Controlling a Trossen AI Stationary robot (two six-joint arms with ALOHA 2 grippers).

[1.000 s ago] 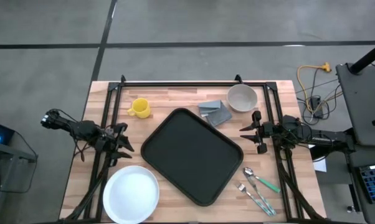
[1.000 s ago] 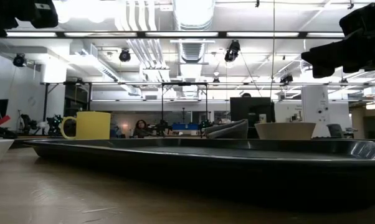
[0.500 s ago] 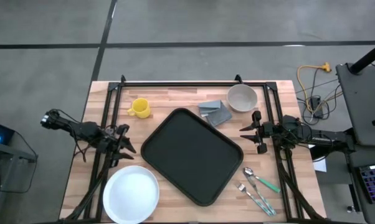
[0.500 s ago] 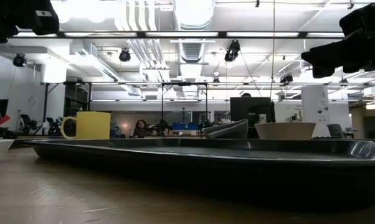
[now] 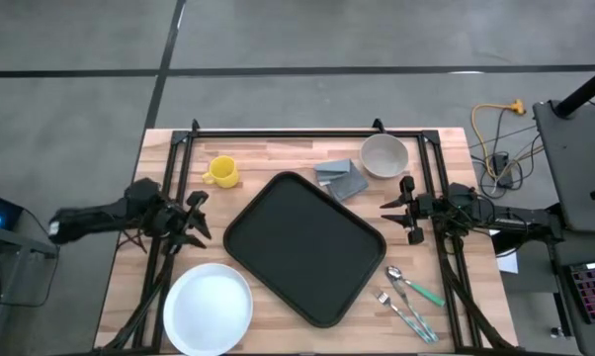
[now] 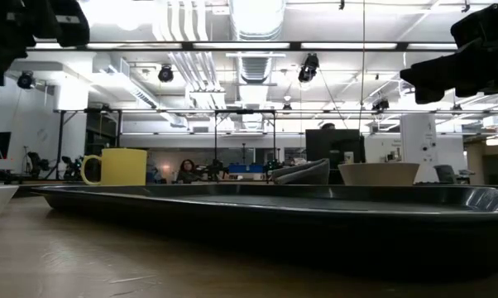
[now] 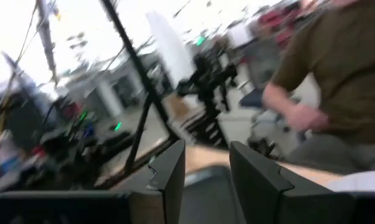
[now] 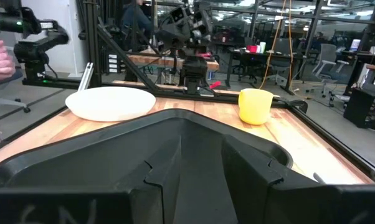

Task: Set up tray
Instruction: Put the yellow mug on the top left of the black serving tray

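The black rectangular tray [image 5: 305, 247] lies flat and turned askew at mid-table; it also fills the low view as tray [image 6: 274, 207]. My left gripper [image 5: 194, 218] hovers open off the tray's left side, above the table, between the yellow mug [image 5: 221, 172] and the white plate [image 5: 208, 308]. My right gripper [image 5: 391, 213] hovers open off the tray's right corner, pointing across the tray [image 8: 175, 124]. In the left wrist view the left gripper [image 7: 206, 174] shows a clear gap between its fingers, as does the right gripper [image 8: 203, 155] in its own view.
A grey folded cloth [image 5: 340, 178] and a pale bowl [image 5: 383, 155] sit at the far edge, right of the mug. Cutlery [image 5: 411, 297] lies near the tray's right near side. A black frame rail [image 5: 297, 132] rims the table. A person [image 7: 337, 68] sits beyond it.
My left arm has swung: its rear links have drawn toward the near-left, and the gripper has edged slightly toward the far edge and the tray, staying open. The right arm and all objects have kept still.
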